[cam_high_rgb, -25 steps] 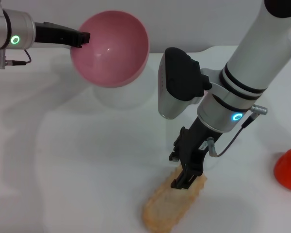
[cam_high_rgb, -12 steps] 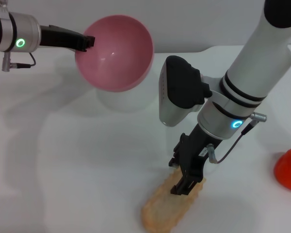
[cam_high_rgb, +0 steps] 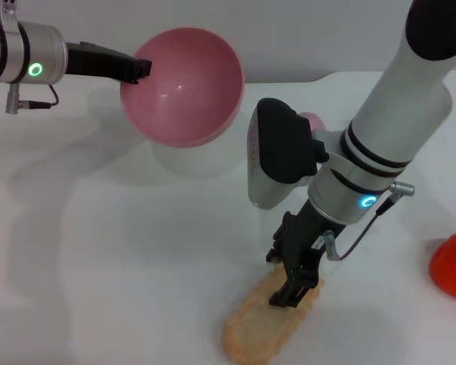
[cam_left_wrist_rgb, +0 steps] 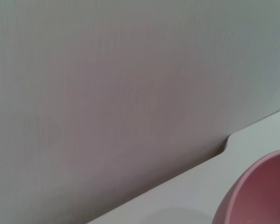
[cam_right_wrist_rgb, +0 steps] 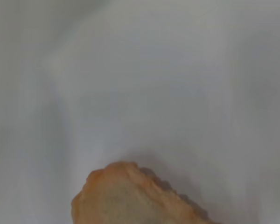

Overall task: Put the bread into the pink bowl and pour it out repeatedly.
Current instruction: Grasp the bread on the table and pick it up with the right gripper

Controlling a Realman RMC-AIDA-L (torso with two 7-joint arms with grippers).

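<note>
Lying flat on the white table (cam_high_rgb: 99, 251) close to the robot, the bread (cam_high_rgb: 262, 323) has the right gripper above its far end, fingers wide open. Farther back, the left gripper (cam_high_rgb: 137, 68) is pinching the tipped pink bowl (cam_high_rgb: 184, 85) up in the air.

You had a white table (cam_high_rgb: 121, 251) spread under everything. A red object (cam_high_rgb: 452, 262) sat at its right edge, cut off by the frame. A small pink thing (cam_high_rgb: 313, 122) peeked out farther back, mostly hidden.
</note>
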